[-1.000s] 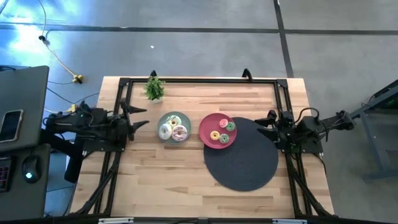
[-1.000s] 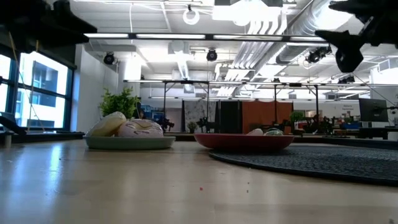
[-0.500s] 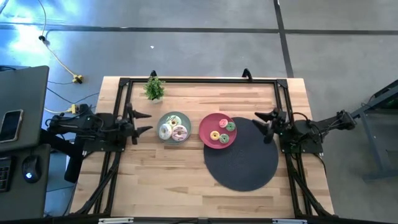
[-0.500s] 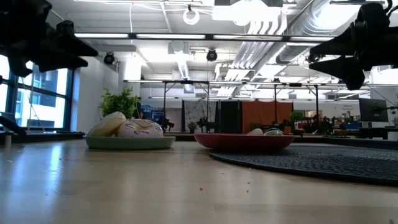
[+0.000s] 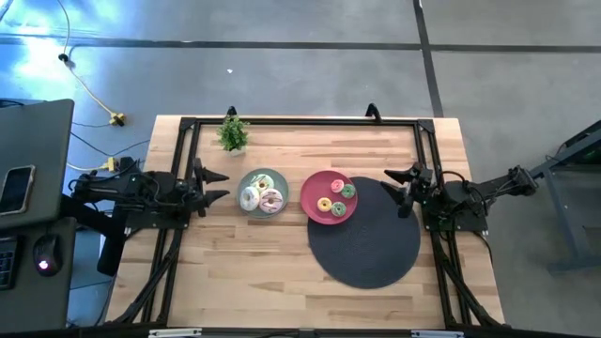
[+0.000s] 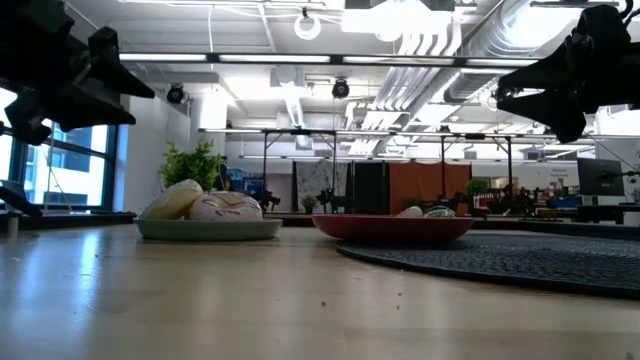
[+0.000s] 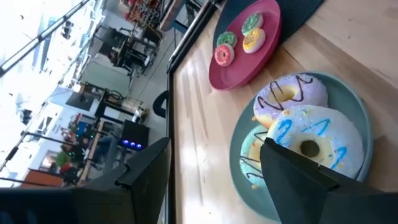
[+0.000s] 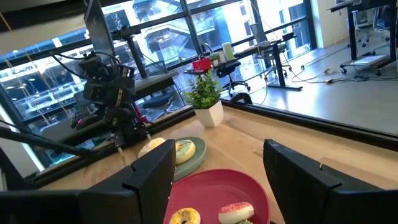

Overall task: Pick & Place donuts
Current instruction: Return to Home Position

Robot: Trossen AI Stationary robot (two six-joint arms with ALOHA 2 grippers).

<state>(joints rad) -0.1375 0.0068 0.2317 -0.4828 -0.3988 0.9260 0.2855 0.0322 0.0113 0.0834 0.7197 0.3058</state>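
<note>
Three larger iced donuts (image 5: 262, 193) lie piled on the grey-green plate (image 7: 354, 106). In the left wrist view they show white with blue lines (image 7: 314, 140), pale lilac (image 7: 291, 96) and pale green (image 7: 252, 155). Small donuts (image 5: 335, 199), one pink (image 7: 224, 55), one yellow (image 7: 253, 41) and two green (image 7: 252, 22), rest on the pink plate (image 5: 315, 188). My left gripper (image 5: 220, 186) hovers open just left of the grey-green plate. My right gripper (image 5: 389, 184) hovers open over the black mat (image 5: 366, 239), right of the pink plate. Both are raised above the table in the low view.
A small potted plant (image 5: 233, 133) stands near the far edge, behind the grey-green plate. The black round mat lies partly under the pink plate's right side. Bare wood (image 5: 244, 272) stretches along the near half of the table. A black frame (image 5: 300, 120) runs along the table's edges.
My left gripper has come down into the low view and shifted slightly toward the near edge, its fingers now pointing at the grey-green plate. My right gripper has tipped to a more level pose and edged a little toward the pink plate. The donuts and plates have stayed put.
</note>
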